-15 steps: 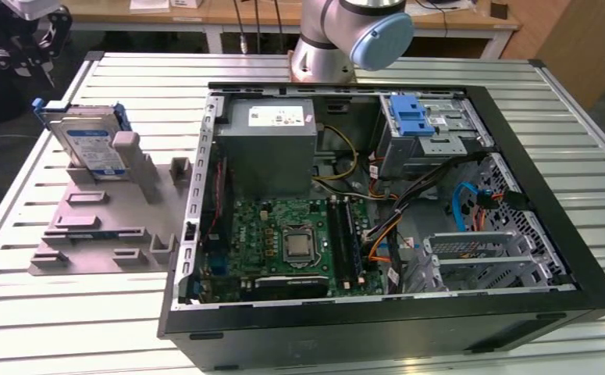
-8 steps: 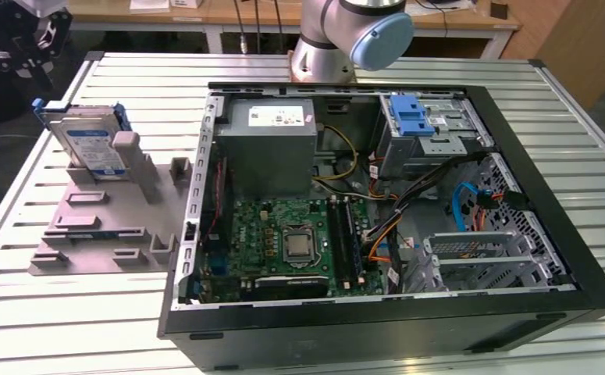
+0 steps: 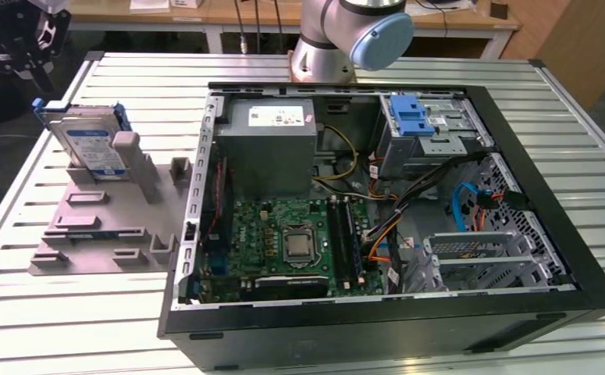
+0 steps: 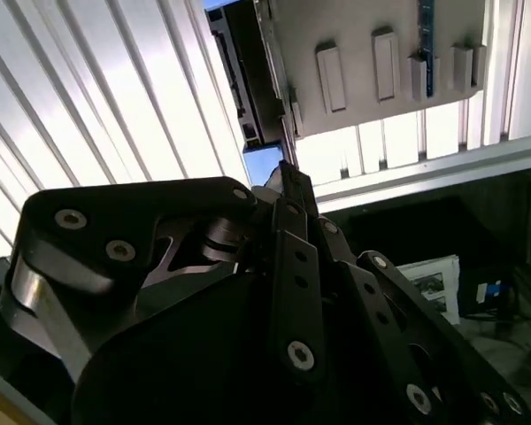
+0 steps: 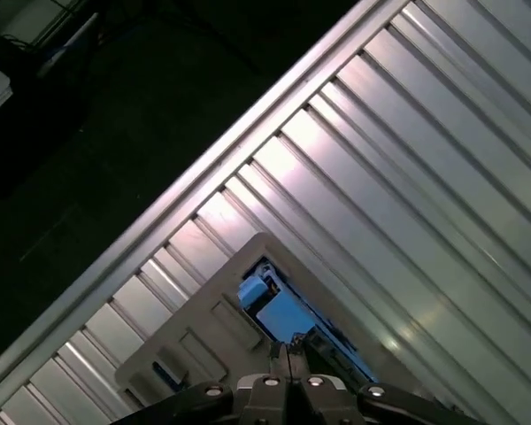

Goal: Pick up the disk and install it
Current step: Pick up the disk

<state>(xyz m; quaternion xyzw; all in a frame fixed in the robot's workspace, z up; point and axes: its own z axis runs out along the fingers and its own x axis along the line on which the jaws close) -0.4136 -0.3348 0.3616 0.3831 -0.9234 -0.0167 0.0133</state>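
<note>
Above the table's far corner at the exterior view's left, the gripper [image 3: 40, 70] hangs in the air with its jaws drawn together. In the first wrist view the two fingertips [image 5: 275, 356] meet along a thin seam, and nothing is held between them. The second wrist view shows the black linkage narrowing to a single tip [image 4: 288, 177].

Below the gripper and apart from it, the disk [image 3: 87, 147] stands on edge at the far end of a grey plastic stand [image 3: 104, 226]. It leans slightly, with its white-and-blue label facing outward and its blue frame showing along the edges. In the first wrist view the disk [image 5: 279, 312] appears as a pale blue patch just past the fingertips, set in the corner of the stand [image 5: 199, 341]. The second wrist view shows the stand's [image 4: 380, 62] flat surface with its row of raised tabs.

The stand lies on a ribbed metal table [image 3: 83, 320]. Beside it, toward the exterior view's right, an open computer case [image 3: 386, 332] rests on its side. Inside the case are a grey power supply box [image 3: 271, 152], a green circuit board [image 3: 271, 234], loose cables, and a metal cage [image 3: 432, 141] with a blue latch [image 3: 411, 121]. The arm's base [image 3: 329, 47] rises behind the case.
</note>
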